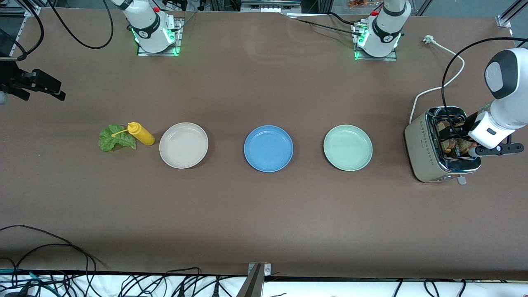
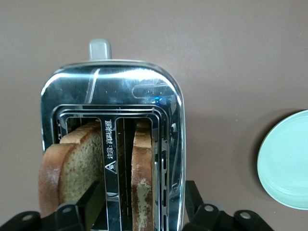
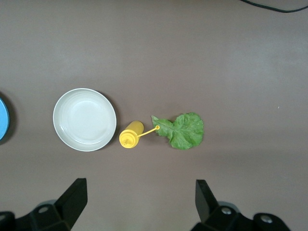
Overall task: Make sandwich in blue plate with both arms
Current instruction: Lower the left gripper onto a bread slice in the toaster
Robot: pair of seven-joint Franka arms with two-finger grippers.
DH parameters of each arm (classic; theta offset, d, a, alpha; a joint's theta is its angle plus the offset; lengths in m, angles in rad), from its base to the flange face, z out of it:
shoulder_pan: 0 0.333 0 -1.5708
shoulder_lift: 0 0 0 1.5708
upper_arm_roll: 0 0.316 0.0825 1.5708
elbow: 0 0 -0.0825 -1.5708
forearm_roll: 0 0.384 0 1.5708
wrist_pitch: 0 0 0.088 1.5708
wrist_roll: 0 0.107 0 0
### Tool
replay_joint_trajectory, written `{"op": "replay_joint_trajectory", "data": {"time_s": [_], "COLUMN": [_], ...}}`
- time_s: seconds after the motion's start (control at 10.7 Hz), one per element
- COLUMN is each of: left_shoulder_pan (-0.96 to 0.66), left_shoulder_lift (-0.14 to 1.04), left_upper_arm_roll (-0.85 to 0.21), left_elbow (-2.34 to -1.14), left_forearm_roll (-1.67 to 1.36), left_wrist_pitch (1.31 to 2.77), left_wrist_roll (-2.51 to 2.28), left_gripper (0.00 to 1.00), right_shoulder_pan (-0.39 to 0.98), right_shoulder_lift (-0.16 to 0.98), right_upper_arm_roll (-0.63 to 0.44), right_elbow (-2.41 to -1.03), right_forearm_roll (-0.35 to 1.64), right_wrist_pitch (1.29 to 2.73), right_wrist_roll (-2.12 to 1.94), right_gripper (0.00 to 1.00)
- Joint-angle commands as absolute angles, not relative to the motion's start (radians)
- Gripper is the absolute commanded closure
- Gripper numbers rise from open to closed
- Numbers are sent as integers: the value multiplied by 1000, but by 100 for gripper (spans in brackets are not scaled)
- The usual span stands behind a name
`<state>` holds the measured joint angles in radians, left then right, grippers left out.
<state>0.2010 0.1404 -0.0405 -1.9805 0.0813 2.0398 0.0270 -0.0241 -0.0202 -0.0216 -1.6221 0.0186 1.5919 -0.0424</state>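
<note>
**Left gripper over the toaster, sandwich not yet begun**

The left gripper [image 2: 137, 214] hangs directly over the toaster [image 1: 429, 159], fingers spread wide, holding nothing. Two bread slices [image 2: 72, 163] stand upright in the slots, their long edges running along the slots, just below the fingers.

The right gripper [image 3: 139, 202] waits open above the lettuce leaf [image 1: 112, 138] and a yellow bottle [image 1: 141, 133].

The blue plate [image 1: 268, 163] stands empty between a cream plate [image 1: 183, 159] and a mint plate [image 1: 347, 163], also empty.

Even, bright overhead light covers the table [image 1: 264, 214]; plates cast only faint soft shadows. Directly under the left gripper [image 2: 137, 214], the toaster [image 2: 113, 91] shows white glare streaks on its chrome top. All three views are sharp.
</note>
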Motion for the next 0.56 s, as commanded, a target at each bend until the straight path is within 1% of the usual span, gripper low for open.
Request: {"op": "replay_joint_trajectory", "data": {"time_s": [0.0, 0.09, 0.28, 0.37, 0.47], "left_shoulder_pan": [213, 213, 213, 212, 212], "left_shoulder_lift": [144, 144, 144, 144, 144], "left_upper_arm_roll": [-48, -48, -49, -49, -51], "left_elbow": [-2005, -2009, -2011, -2010, -2010], "left_forearm_roll": [110, 110, 147, 158, 158], "left_wrist_pitch": [2060, 2060, 2060, 2059, 2059], "left_wrist_roll": [40, 41, 41, 41, 41], "left_gripper": [41, 53, 83, 96, 100], "right_shoulder_pan": [-29, -29, -29, -29, -29], "right_shoulder_lift": [-23, -23, -23, -21, -20], "right_upper_arm_roll": [-18, -18, -18, -18, -18], "right_elbow": [-1609, -1609, -1608, -1608, -1608], "right_forearm_roll": [26, 26, 26, 26, 26], "right_wrist_pitch": [1585, 1585, 1586, 1588, 1588], "right_wrist_roll": [-35, -35, -35, -35, -37], "right_gripper": [0, 0, 0, 0, 0]}}
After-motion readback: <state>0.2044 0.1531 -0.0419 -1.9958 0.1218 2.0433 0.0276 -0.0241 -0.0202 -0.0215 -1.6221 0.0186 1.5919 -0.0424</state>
